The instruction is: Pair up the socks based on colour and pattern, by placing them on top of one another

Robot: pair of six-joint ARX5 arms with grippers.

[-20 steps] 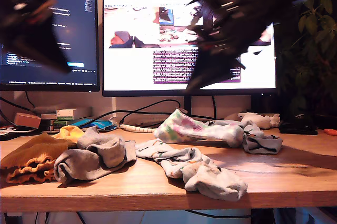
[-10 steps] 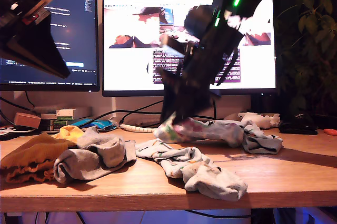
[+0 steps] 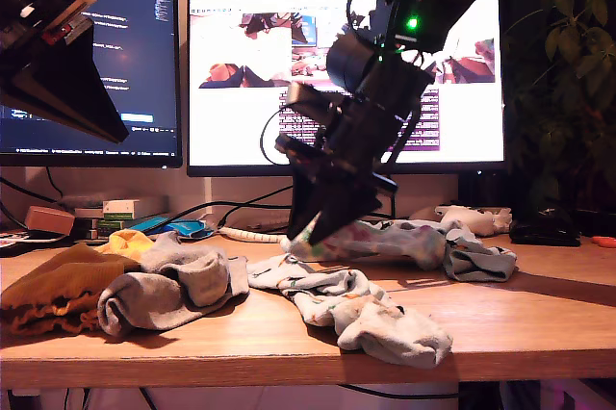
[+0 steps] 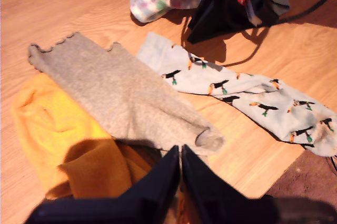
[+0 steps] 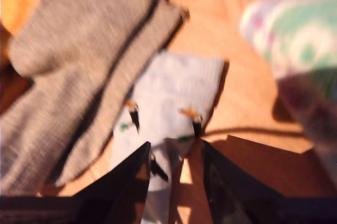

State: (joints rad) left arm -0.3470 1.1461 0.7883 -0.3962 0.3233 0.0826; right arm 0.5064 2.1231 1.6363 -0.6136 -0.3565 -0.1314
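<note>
In the exterior view a mustard-yellow sock (image 3: pixel 58 290) and a grey frilly-cuffed sock (image 3: pixel 173 290) lie heaped at the left. A pale printed sock (image 3: pixel 356 309) stretches across the middle, with a tie-dye sock (image 3: pixel 385 237) behind it. My second gripper (image 3: pixel 313 232) is low over the table between those two. It stands open (image 5: pixel 174 150), its fingers straddling the printed sock's cuff (image 5: pixel 174 92), beside the grey sock (image 5: pixel 79 61). My first gripper (image 3: pixel 114 129) hangs high at the exterior view's left, shut (image 4: pixel 180 153) on nothing, above the grey sock (image 4: pixel 116 92) and the yellow sock (image 4: pixel 47 124).
Two monitors (image 3: pixel 346 83) stand behind the table. A black game controller (image 3: pixel 472 217) and another greyish sock (image 3: pixel 476 261) lie at the exterior view's right, near a plant (image 3: pixel 568 92). Cables and small boxes (image 3: pixel 115 213) sit at the back left. The table's front edge (image 3: pixel 308 367) is near.
My second arm has swung down from in front of the monitor to just above the table, by the printed sock's cuff. My first gripper stays raised. The socks have not moved.
</note>
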